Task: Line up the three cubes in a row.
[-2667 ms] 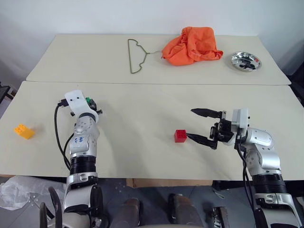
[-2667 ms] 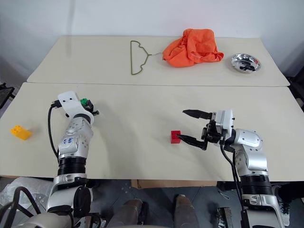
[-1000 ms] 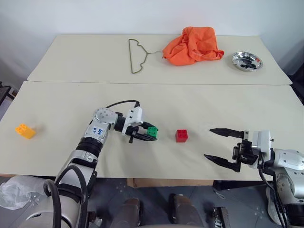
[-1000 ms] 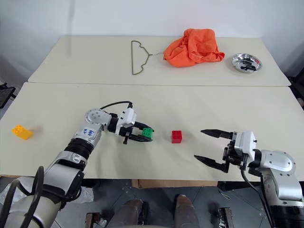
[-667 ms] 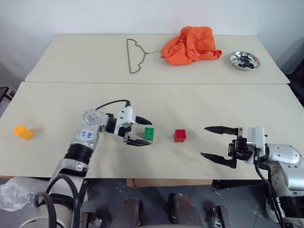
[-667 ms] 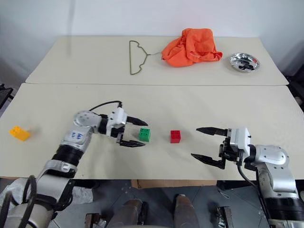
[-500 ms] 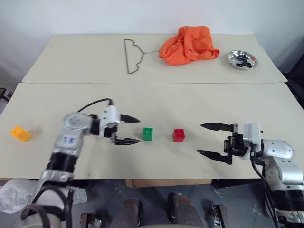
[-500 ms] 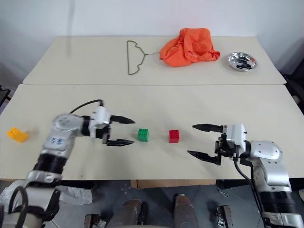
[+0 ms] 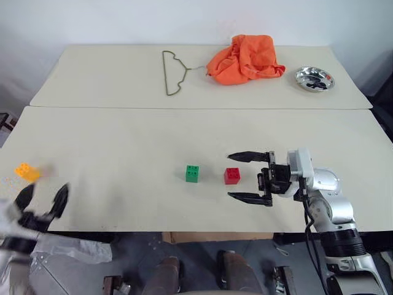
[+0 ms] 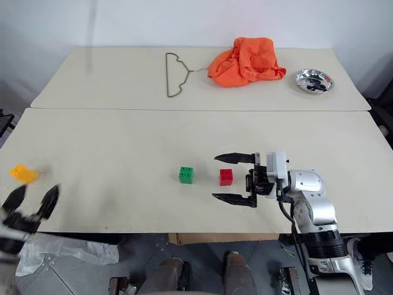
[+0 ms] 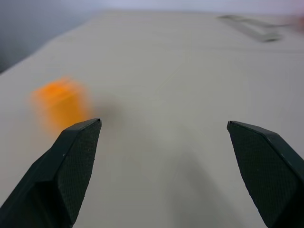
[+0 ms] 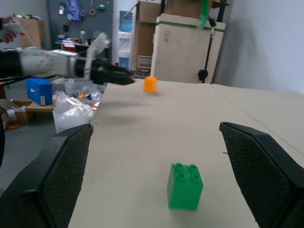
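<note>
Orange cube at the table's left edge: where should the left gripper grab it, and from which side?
Grip the orange cube across its two flat side faces, below the studded top, which is a poor seat for the fingers. Probably come in low from the near edge, where the open left gripper already is. Nothing crowds the cube; it sits near the table edge, so avoid shoving it outward.

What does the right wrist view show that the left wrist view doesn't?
Right wrist view alone: the green cube, plus the left tool reaching in from the side. Left wrist view alone: the left tool's own open fingers, aimed just beside the orange-yellow cube. Both share that cube, standing far from the green one, and the beige table.
</note>
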You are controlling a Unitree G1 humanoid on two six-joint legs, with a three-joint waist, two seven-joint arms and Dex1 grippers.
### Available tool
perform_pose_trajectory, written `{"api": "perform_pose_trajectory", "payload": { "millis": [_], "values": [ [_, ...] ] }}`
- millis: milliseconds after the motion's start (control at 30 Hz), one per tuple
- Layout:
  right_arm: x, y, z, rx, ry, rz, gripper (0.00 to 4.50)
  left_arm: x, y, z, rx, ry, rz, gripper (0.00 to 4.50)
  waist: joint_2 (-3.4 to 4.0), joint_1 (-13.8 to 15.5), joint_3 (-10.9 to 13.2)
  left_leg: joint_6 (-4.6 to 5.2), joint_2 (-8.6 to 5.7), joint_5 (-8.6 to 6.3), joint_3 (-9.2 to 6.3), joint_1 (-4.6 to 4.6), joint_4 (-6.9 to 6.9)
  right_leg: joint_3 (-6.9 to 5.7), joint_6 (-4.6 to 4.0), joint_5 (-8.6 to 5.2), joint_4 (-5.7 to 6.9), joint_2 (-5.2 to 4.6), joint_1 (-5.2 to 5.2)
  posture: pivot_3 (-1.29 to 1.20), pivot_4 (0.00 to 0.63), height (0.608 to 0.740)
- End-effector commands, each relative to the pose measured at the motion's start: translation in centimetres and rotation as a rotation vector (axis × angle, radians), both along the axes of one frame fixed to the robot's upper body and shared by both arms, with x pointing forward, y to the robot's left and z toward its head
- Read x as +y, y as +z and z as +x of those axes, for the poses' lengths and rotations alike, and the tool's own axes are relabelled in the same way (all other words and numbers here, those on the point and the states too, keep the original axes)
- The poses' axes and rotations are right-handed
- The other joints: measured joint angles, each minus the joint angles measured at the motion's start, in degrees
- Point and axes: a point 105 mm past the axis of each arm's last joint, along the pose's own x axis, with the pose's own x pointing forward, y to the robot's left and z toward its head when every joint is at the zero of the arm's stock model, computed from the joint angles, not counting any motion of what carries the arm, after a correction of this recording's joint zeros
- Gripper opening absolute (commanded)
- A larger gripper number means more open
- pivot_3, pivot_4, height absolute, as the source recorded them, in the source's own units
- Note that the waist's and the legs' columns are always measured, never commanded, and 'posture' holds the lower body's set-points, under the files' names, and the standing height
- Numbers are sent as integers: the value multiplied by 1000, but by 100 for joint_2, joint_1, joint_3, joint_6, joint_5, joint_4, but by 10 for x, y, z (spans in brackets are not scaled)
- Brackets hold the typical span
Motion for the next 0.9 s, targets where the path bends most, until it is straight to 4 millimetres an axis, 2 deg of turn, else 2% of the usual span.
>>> {"api": "perform_pose_trajectory", "payload": {
  "millis": [33, 133, 200, 300, 467, 533, 667, 767, 900],
  "values": [
    [8, 15, -6, -44, 63, 27, 4500, 13, 7, -37, -63, 224, 16, 4492, -1, 25, -1, 2, 1, -4, -1, 7, 0, 3, 0, 0, -6, -1, 11, 0, 150, 740],
    [10, 17, -3, -41, 67, 27, 4500, 16, -3, -50, -69, 322, -5, 4492, -5, 51, -3, 1, 1, -7, -19, 9, 0, -3, -2, -1, -15, -2, 23, 0, 150, 740],
    [11, 16, -1, -39, 66, 23, 4500, 12, -3, -46, -72, 341, 1, 4492, -5, 41, -4, 0, 1, -8, -24, 7, 0, -6, -3, -1, -18, -2, 24, 0, 150, 740],
    [11, 15, 1, -38, 65, 19, 4500, 2, 3, -27, -92, 304, -3, 4492, -6, 37, -4, -1, 1, -8, -24, 7, 0, -7, -3, -1, -17, 0, 24, 0, 150, 740],
    [11, 12, 5, -36, 57, 5, 4500, -3, 23, 25, -122, 375, -123, 4492, -6, 41, -4, -4, 0, -6, -30, 6, 0, -11, -2, -1, -13, 2, 24, 0, 150, 740],
    [11, 10, 6, -34, 53, -2, 4500, -2, 27, 37, -96, 418, -146, 4492, -6, 24, -5, -6, -1, -5, -30, 6, 0, -10, -2, -1, -4, 6, 20, 0, 150, 740],
    [10, 9, 7, -33, 47, -1, 4500, 16, 34, 58, -102, 610, -223, 4492, -6, -32, -5, -8, -1, -5, -24, 4, -2, -18, -2, -1, 14, 16, 10, 0, 150, 740],
    [11, 6, 5, -32, 43, 2, 4500, 21, 29, 77, -78, 693, -317, 4492, -6, -30, -5, -10, -3, -4, -23, 0, -1, -32, -2, -1, 16, 16, 4, 0, 150, 740],
    [9, 6, 5, -41, 18, 6, 4500, 21, 32, 113, -39, 645, -328, 4492, -11, 15, -7, -14, -5, -1, -23, -3, 4, -46, -1, -1, 18, 17, 2, 0, 150, 740]
  ]
}}
